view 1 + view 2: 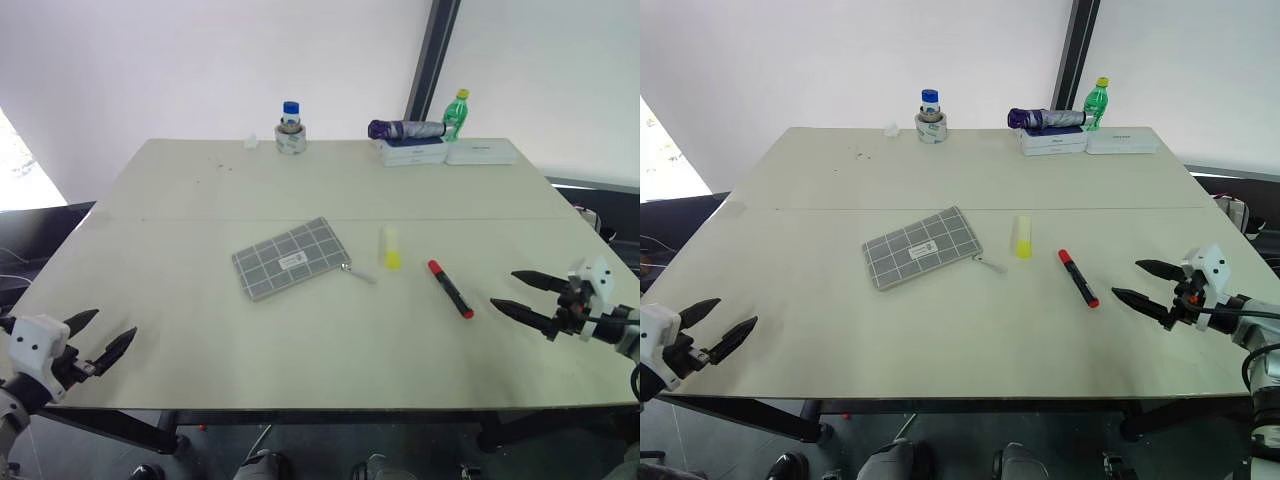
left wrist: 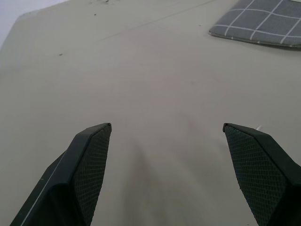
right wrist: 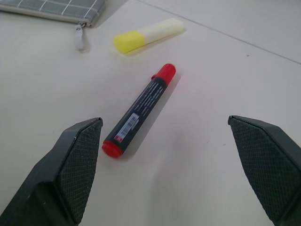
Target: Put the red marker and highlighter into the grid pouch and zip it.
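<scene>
The grey grid pouch [image 1: 291, 259] lies flat in the middle of the table, its metal zipper pull [image 1: 358, 272] sticking out on the right. Right of it rests the stubby highlighter [image 1: 389, 246], pale with a yellow end. Further right lies the red marker [image 1: 450, 288], black in the middle with red ends. My right gripper [image 1: 518, 294] hovers open over the table's right side, a short way right of the marker and pointing at it. My left gripper [image 1: 108, 336] is open at the near left corner, far from the pouch. In the right wrist view the marker [image 3: 140, 109] lies between the spread fingers.
Along the far edge stand a roll of tape with a blue-capped bottle [image 1: 291, 129], a folded purple umbrella [image 1: 406, 129] on flat white boxes [image 1: 447, 152], and a green bottle [image 1: 456, 113]. The table's front edge [image 1: 330, 407] runs just below both grippers.
</scene>
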You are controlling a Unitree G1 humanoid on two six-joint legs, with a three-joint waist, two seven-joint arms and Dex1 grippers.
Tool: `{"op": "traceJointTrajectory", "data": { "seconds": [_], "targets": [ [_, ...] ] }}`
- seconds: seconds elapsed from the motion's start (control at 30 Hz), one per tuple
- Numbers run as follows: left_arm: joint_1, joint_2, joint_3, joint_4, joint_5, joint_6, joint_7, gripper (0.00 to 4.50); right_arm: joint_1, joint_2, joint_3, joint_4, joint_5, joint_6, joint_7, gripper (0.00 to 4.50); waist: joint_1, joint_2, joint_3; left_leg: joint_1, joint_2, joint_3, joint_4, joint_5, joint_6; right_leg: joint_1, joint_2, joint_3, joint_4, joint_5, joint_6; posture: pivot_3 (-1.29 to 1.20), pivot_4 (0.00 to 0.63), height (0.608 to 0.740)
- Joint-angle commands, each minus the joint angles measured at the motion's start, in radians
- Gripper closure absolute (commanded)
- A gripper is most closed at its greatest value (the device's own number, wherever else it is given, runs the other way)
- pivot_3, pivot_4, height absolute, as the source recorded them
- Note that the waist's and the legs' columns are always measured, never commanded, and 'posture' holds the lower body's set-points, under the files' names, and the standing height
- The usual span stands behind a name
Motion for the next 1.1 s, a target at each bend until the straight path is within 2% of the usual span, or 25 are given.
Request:
{"op": "traceJointTrajectory", "data": {
  "seconds": [0.03, 0.5, 1.07, 1.1],
  "targets": [
    [-0.008, 0.005, 0.013, -0.028, 0.016, -0.057, 0.002, 0.50, 0.003, -0.002, -0.020, -0.024, 0.005, -0.024, -0.006, 0.06, -0.001, 0.000, 0.000, 0.000, 0.000, 0.000, 0.000, 0.000, 0.000, 0.000, 0.000, 0.000, 0.000, 0.000, -0.001, 0.00, 0.150, 0.740],
    [-0.079, 0.032, -0.019, -0.022, 0.034, -0.027, -0.001, 0.50, -0.022, 0.062, 0.011, -0.063, -0.003, -0.022, -0.050, 0.06, 0.000, 0.000, 0.000, 0.000, 0.000, 0.000, 0.000, 0.001, 0.001, 0.001, 0.000, 0.000, 0.000, 0.000, 0.000, 0.00, 0.150, 0.740],
    [-0.090, 0.028, -0.040, -0.013, 0.127, -0.158, 0.041, 0.50, -0.113, 0.100, 0.057, -0.049, -0.023, 0.035, -0.125, 0.06, -0.001, 0.000, 0.000, 0.000, 0.000, 0.001, 0.000, 0.001, 0.002, 0.002, 0.000, 0.000, 0.000, 0.000, 0.000, 0.00, 0.150, 0.740],
    [-0.095, 0.032, -0.048, -0.007, 0.150, -0.182, 0.049, 0.50, -0.122, 0.106, 0.060, -0.051, -0.023, 0.035, -0.126, 0.28, -0.001, 0.000, 0.000, 0.000, 0.000, 0.001, 0.000, 0.001, 0.002, 0.002, 0.000, 0.000, 0.000, 0.000, 0.000, 0.00, 0.150, 0.740]
  ]
}}
